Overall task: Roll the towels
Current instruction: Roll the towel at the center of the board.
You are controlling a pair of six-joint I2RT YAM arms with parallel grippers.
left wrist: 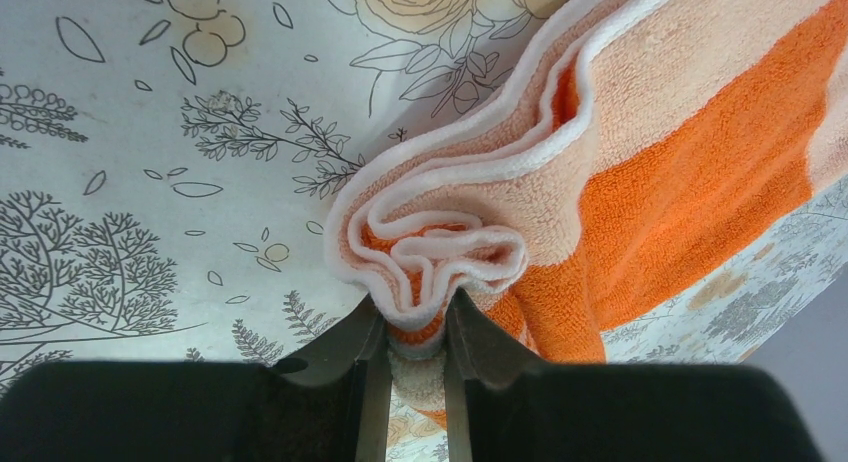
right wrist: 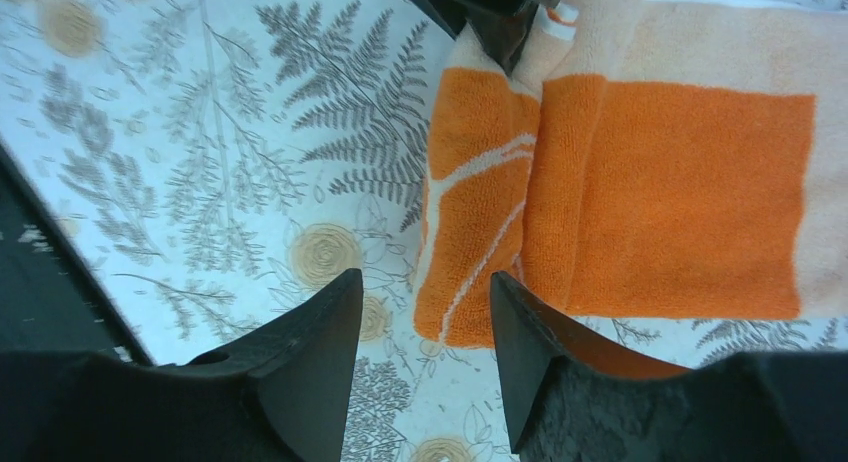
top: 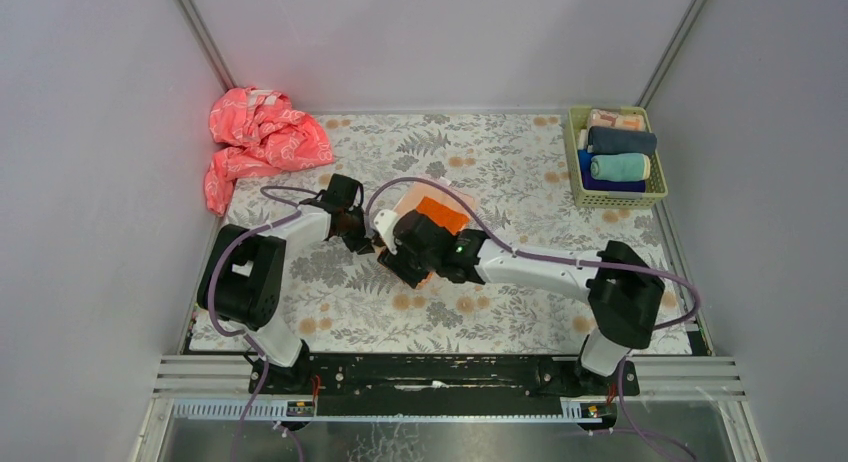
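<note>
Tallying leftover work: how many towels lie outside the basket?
2: orange towel mid-table, pinched by the left gripper; crumpled pink towel at the far-left corner. More may lie hidden.

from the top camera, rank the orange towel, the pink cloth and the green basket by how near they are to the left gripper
1. orange towel, centre, pinched by the fingers of the left gripper.
2. crumpled pink cloth, far left corner.
3. green basket, far right corner.
</note>
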